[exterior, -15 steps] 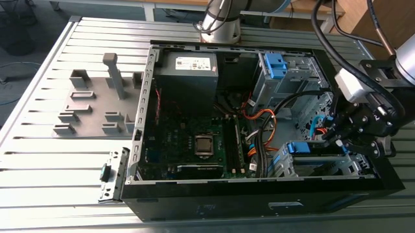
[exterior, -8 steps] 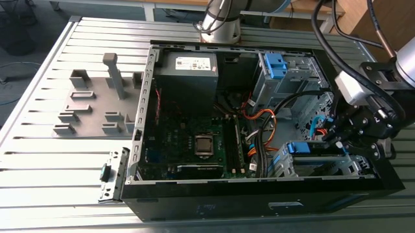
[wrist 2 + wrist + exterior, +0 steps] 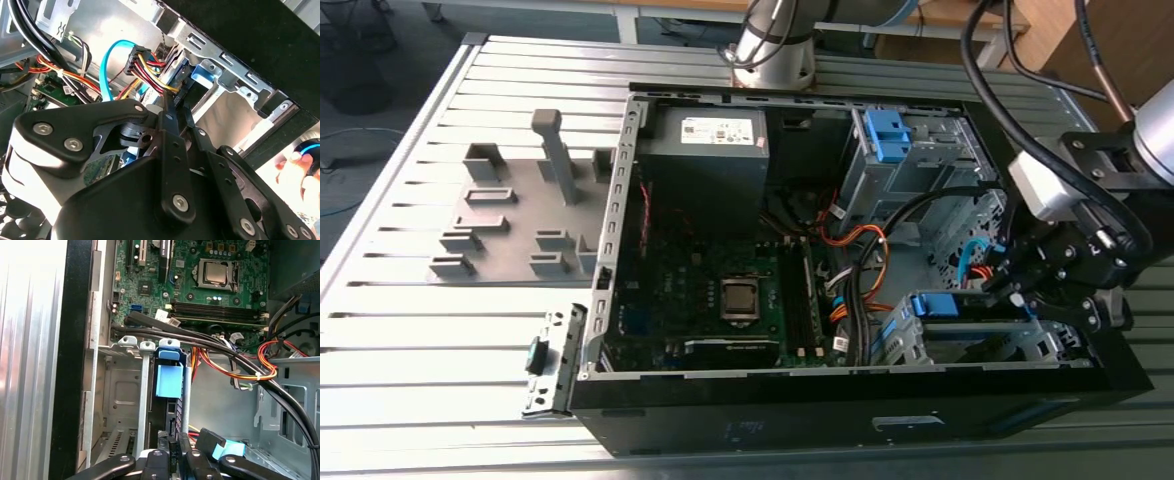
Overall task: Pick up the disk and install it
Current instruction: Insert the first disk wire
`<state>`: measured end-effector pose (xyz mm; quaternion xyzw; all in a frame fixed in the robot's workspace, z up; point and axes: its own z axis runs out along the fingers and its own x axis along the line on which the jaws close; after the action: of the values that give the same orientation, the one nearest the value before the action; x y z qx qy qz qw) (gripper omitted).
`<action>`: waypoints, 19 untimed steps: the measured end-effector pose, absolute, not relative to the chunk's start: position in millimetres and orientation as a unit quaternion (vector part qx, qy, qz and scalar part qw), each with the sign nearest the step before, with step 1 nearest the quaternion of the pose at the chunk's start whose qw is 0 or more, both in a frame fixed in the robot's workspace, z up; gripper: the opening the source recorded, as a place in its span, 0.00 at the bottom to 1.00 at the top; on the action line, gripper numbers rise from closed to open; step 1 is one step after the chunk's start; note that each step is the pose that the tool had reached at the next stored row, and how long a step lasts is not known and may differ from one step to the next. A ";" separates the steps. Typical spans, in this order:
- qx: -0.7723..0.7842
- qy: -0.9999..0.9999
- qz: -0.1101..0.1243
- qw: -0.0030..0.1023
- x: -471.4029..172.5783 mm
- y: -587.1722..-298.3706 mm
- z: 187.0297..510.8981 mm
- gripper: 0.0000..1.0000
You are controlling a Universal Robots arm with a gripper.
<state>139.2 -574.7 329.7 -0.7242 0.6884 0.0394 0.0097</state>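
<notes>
The disk (image 3: 169, 381) stands on edge in the lower drive cage (image 3: 125, 390) of the open computer case (image 3: 854, 405), its bright blue carrier tab facing the motherboard. In the exterior view that blue carrier (image 3: 930, 305) shows in the cage at the case's front right corner. My gripper (image 3: 173, 460) reaches in from the exterior view's right, its black fingers (image 3: 155, 460) on either side of a black power connector at the disk's dark rear edge, shut on it. In the second wrist view the gripper (image 3: 172, 102) points at the blue carrier (image 3: 200, 72) beside a power connector.
Orange, yellow and black cables (image 3: 240, 367) cross the case close to the cage. A blue clip (image 3: 887, 135) sits on the upper drive cage beside a grey box (image 3: 707, 150). A grey fixture (image 3: 520, 200) lies on the table. A hand (image 3: 295, 162) is outside the case.
</notes>
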 end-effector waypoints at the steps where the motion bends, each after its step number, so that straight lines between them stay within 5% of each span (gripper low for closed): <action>1: -0.724 0.688 0.040 0.011 139.1 -574.7 330.6 0.19; 9: -0.724 0.687 0.054 0.025 139.2 -575.0 333.2 0.19; 19: -0.724 0.688 0.055 0.026 138.9 -582.1 332.4 0.19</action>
<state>138.9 -582.1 332.4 -0.7236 0.6875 0.0546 0.0257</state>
